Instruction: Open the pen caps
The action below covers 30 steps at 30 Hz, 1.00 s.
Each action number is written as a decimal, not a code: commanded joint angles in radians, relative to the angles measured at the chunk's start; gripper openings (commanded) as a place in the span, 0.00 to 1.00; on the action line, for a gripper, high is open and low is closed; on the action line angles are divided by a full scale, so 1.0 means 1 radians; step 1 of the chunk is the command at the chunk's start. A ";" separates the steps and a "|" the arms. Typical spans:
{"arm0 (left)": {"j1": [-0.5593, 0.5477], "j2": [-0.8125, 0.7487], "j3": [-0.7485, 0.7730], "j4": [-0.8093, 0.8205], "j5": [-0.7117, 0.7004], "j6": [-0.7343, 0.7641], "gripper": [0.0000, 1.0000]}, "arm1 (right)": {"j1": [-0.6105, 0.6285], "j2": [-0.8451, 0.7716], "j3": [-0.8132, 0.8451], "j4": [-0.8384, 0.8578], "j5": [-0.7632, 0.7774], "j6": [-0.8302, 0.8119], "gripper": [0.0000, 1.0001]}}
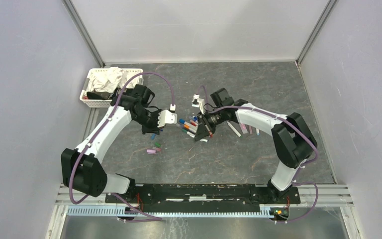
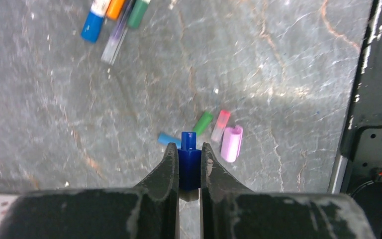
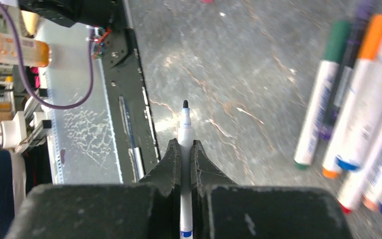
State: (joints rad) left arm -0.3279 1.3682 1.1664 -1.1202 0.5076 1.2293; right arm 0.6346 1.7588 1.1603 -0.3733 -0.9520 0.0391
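Note:
My left gripper (image 2: 189, 149) is shut on a dark blue pen cap (image 2: 189, 160) and holds it above the table. Below it lie loose caps: light blue (image 2: 167, 139), green (image 2: 202, 122), pink-red (image 2: 220, 125) and a wider pink one (image 2: 231, 143); they show in the top view (image 1: 154, 148). My right gripper (image 3: 186, 147) is shut on a white pen (image 3: 185, 130) with its dark tip bare. Several capped pens (image 3: 348, 104) lie side by side at its right; their cluster is between the grippers in the top view (image 1: 191, 124).
A white basket (image 1: 92, 98) of cloths stands at the back left. More pens (image 1: 241, 128) lie under the right arm. The black base rail (image 1: 204, 191) runs along the near edge. Grey walls close both sides.

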 commanded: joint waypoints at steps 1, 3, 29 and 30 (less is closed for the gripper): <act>0.076 0.011 0.038 0.003 -0.071 0.081 0.02 | -0.026 -0.076 -0.016 -0.060 0.095 -0.069 0.00; 0.100 0.017 0.034 0.020 -0.068 0.080 0.02 | -0.045 -0.093 -0.010 -0.071 0.160 -0.070 0.00; 0.102 0.187 -0.232 0.402 -0.062 -0.218 0.36 | -0.385 -0.124 -0.240 0.146 1.126 0.140 0.07; 0.102 0.187 -0.229 0.402 -0.059 -0.222 0.39 | -0.385 -0.117 -0.241 0.147 1.120 0.139 0.10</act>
State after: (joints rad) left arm -0.2249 1.5497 0.9363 -0.7567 0.4450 1.0565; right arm 0.2535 1.6245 0.9333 -0.2768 0.1249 0.1566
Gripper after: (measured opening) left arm 0.342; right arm 0.057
